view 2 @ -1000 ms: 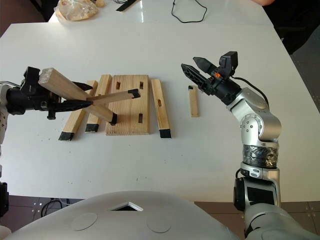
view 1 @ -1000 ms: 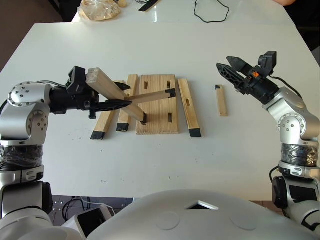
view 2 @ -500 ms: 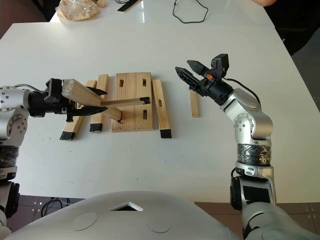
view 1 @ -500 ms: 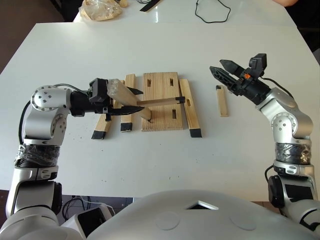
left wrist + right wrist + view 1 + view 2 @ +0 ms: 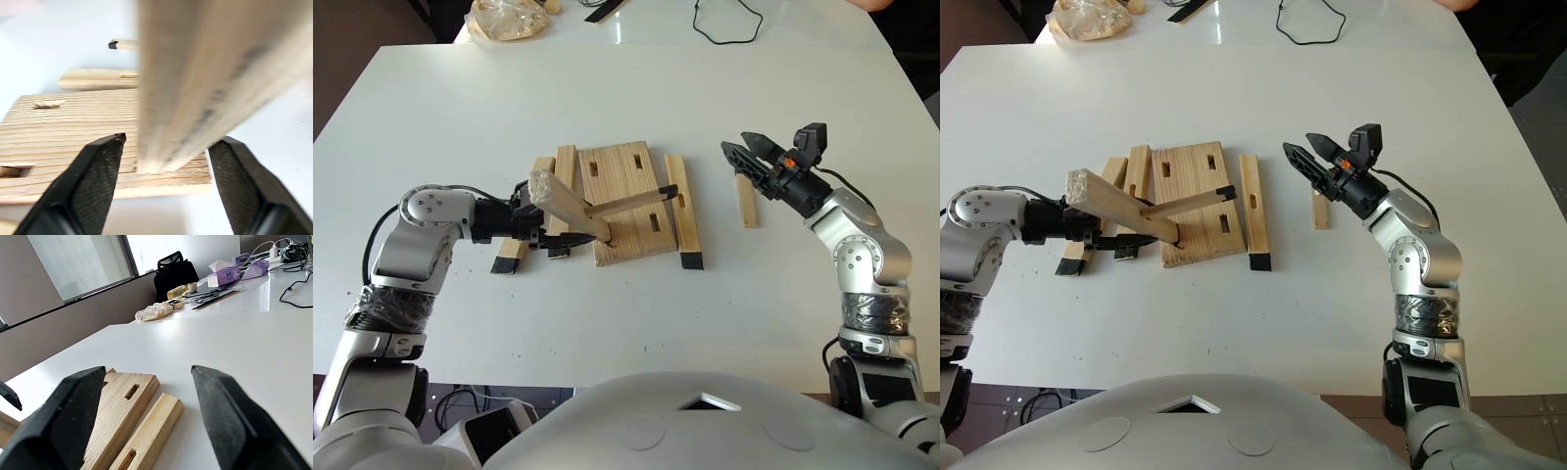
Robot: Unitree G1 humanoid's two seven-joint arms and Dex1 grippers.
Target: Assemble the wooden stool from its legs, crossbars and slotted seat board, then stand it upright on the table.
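The slotted seat board (image 5: 631, 186) lies flat mid-table, slightly turned. My left gripper (image 5: 570, 235) is opening around a thick wooden leg (image 5: 563, 201) that tilts up to the left, its lower end resting on the board's near left corner. A thin crossbar (image 5: 631, 202) sticks out of that leg to the right over the board. In the left wrist view the leg (image 5: 195, 73) sits between the fingers (image 5: 93, 181). Another leg (image 5: 683, 211) lies right of the board, and two more (image 5: 514, 253) lie to its left. A short crossbar (image 5: 745, 201) lies below my right gripper (image 5: 734, 145), which hovers open.
A crumpled plastic bag (image 5: 509, 18) and a black cable (image 5: 729, 22) lie at the table's far edge. White tabletop (image 5: 636, 323) stretches free along the front and on the far half. The right wrist view shows the seat board (image 5: 122, 401) and a slotted leg (image 5: 146, 435) ahead.
My left arm lowered the leg with its crossbar and drew it nearer, onto the board's near left corner; the board turned slightly. My right gripper drifted left and nearer, staying open.
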